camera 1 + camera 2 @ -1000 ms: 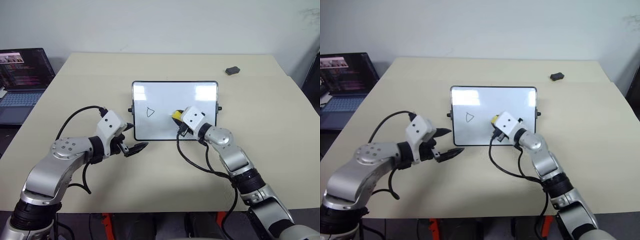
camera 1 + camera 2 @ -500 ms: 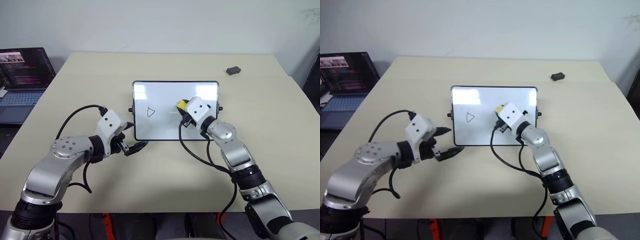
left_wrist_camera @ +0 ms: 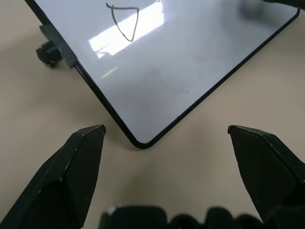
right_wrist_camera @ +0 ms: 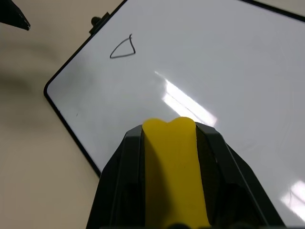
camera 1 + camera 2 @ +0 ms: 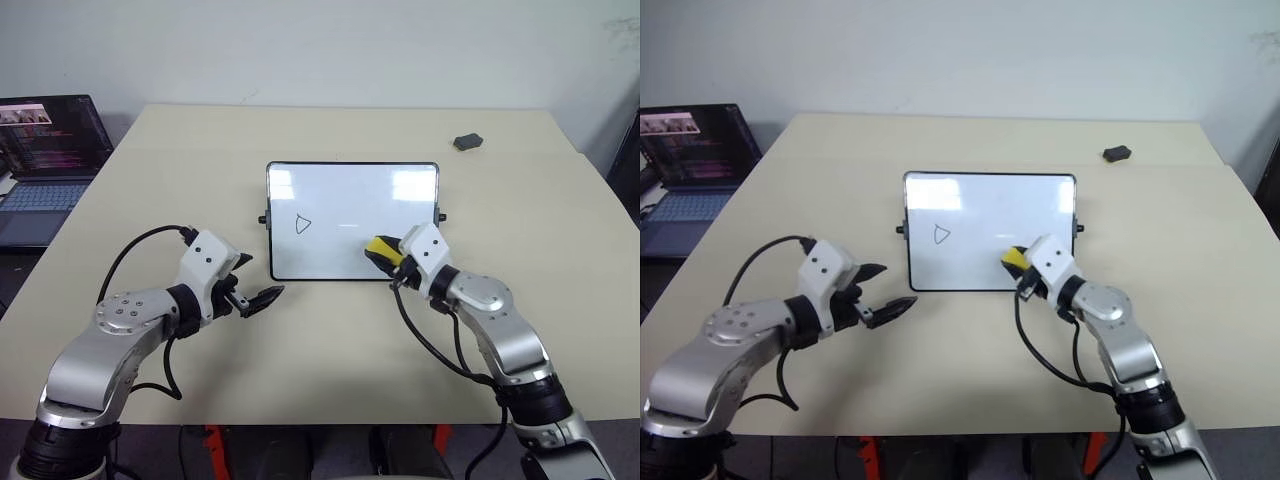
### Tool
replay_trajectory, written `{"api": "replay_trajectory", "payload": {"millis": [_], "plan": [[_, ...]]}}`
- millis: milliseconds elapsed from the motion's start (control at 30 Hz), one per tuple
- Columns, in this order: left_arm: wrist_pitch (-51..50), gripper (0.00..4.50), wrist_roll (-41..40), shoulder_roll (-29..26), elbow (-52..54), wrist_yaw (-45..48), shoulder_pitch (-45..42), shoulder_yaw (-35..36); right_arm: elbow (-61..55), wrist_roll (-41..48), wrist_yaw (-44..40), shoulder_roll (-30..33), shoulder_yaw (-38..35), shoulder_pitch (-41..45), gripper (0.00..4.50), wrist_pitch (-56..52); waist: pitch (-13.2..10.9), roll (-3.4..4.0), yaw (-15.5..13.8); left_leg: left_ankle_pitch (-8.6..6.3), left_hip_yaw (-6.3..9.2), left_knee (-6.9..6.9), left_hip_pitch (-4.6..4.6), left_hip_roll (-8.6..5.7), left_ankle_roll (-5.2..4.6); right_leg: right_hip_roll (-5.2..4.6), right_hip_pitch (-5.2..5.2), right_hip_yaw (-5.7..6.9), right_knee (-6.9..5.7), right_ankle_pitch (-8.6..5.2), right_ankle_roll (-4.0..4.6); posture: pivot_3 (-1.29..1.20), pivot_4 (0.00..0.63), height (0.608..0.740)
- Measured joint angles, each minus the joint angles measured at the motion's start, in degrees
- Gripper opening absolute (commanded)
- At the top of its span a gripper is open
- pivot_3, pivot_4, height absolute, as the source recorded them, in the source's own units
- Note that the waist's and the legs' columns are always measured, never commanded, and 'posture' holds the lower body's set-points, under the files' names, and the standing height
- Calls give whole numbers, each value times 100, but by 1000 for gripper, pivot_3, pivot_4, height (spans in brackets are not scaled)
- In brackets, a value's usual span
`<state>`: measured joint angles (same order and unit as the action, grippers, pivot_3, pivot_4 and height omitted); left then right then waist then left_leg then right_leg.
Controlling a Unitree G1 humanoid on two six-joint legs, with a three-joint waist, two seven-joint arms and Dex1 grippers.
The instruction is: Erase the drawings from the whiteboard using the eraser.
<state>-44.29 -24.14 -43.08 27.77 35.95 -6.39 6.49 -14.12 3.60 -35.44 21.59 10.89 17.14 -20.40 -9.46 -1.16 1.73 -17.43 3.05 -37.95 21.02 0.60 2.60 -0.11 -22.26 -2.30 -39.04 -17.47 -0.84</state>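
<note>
The right gripper (image 5: 385, 255) pinches the yellow oblong eraser (image 5: 381, 247) between its black fingers, over the near right edge of the glossy white whiteboard (image 5: 340, 200) with its thin black frame; the left gripper (image 5: 252, 281) hangs spread wide above the beige table (image 5: 300, 350), just off the board's near left corner; a small black triangle drawing (image 5: 301, 224) sits on the board's left part, white surface lying open between it and the eraser; a small dark grey rounded object (image 5: 466, 141) lies well apart at the far right.
</note>
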Motion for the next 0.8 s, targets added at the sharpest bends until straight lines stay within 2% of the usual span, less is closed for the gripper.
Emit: {"api": "replay_trajectory", "payload": {"millis": [333, 800], "plan": [[142, 4500, 77, 75, -20, -293, 3, 255, -307, 222, -112, 35, 52, -375, 1102, -196, 0, -1, 1, 0, -1, -1, 0, 0, 1, 0, 1, -1, 2, 0, 0, 0, 150, 740], [202, 4500, 87, 192, 97, -655, 375, 626, -131, 209, 139, -22, -14, -128, 1102, 53, 0, -1, 2, 0, 0, -2, -3, -1, 1, 0, 4, -1, 0, 0, 0, 0, 150, 740]]}}
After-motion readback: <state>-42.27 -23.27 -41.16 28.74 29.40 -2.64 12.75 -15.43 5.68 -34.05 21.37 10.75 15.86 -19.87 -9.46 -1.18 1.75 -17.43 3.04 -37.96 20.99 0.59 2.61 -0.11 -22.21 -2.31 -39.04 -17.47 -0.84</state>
